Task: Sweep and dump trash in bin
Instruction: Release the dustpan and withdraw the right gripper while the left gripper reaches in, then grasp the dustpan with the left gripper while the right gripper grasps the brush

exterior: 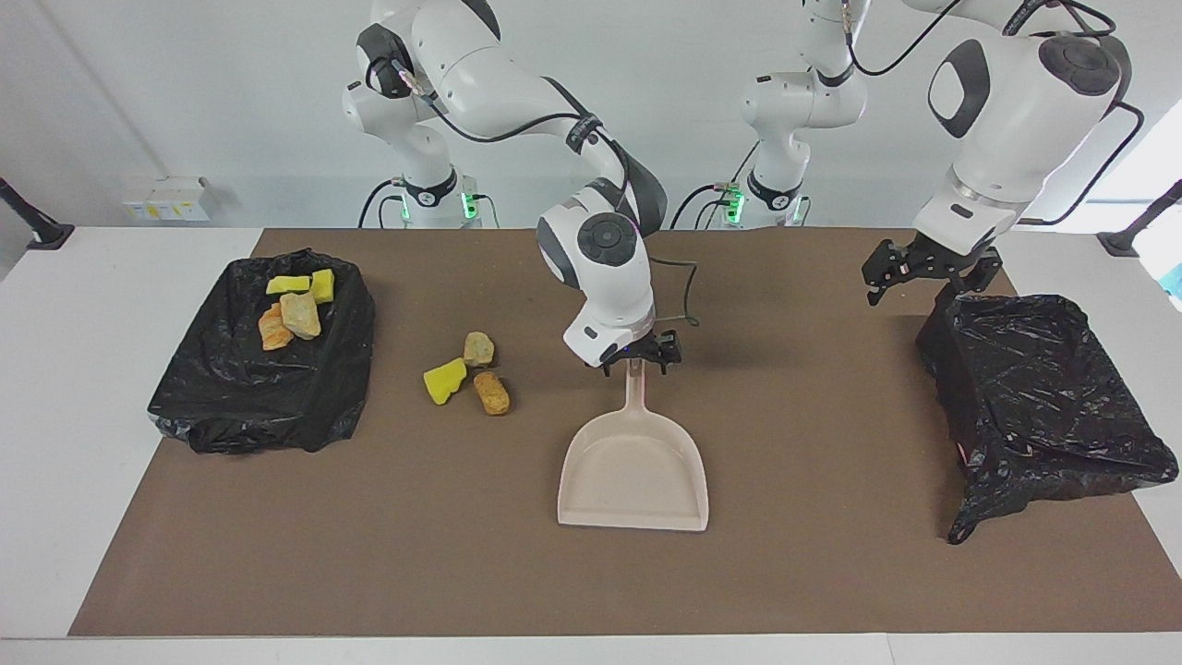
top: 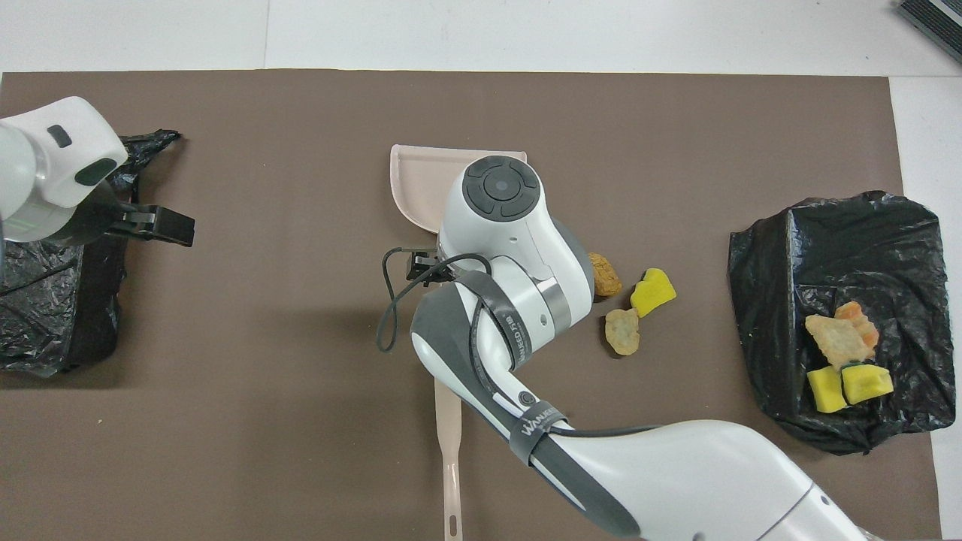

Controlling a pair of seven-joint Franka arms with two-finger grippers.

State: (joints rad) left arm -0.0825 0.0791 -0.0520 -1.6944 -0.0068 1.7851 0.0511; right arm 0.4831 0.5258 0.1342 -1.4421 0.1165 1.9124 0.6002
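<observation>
The right claw (exterior: pixel 635 359) is open around the dustpan (exterior: pixel 633 471) handle. Three bits of trash (exterior: pixel 467 374) lie on the counter (exterior: pixel 831 573) at the pan's ten o'clock; four sit in the bin (exterior: pixel 263 369). The left claw (exterior: pixel 914 272) hangs open, moving toward the dustpan.

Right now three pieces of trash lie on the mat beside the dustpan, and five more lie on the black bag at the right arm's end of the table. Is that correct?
Not quite. The black bag holds four pieces of trash, not five: two yellow and two tan, as the overhead view shows. Three pieces do lie on the mat beside the dustpan.
</observation>
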